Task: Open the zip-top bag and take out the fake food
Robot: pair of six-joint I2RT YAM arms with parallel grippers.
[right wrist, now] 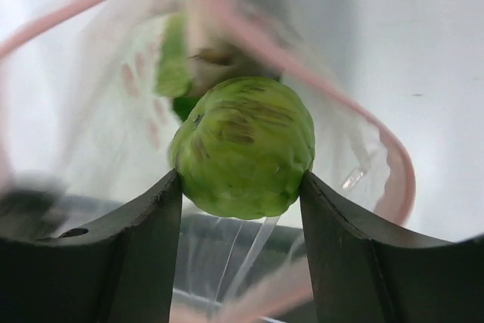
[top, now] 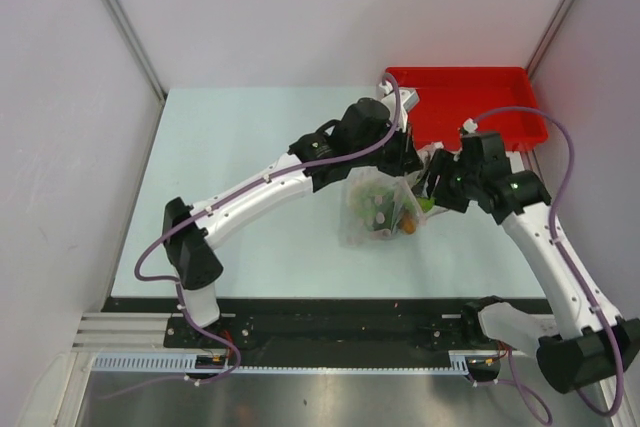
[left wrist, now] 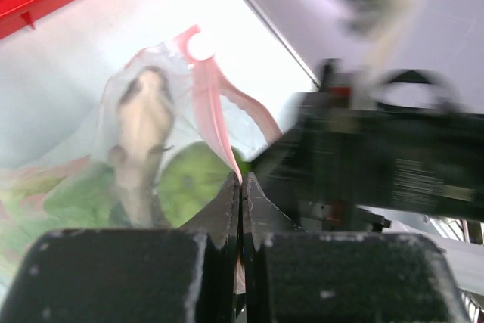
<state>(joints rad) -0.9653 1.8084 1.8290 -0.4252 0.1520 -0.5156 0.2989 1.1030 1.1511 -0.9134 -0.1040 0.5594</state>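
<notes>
well, the pale bench (top: 240, 137) carries a red tray (top: 470, 97) in its far right corner, and the zip-top bag (top: 372, 215) is just short of that tray, toward the right edge, held up by its mouth between the two arms. the mouth is already open. the left gripper (left wrist: 240, 184) has its fingers pressed together on the pink zip strip (left wrist: 206, 104), keeping one lip raised. a beige fish (left wrist: 144, 122) and a leafy green piece (left wrist: 76, 198) show through the plastic (the rest of the fake food is too blurred to sort). the right gripper (right wrist: 242, 191) sits in the mouth, its fingers clamped on either side of a light green fruit (right wrist: 242, 145). the step in hand looks like drawing that fruit out. to do it well, the left should hold the lip taut while the right pulls straight back through the strip's loop, so no plastic snags.
</notes>
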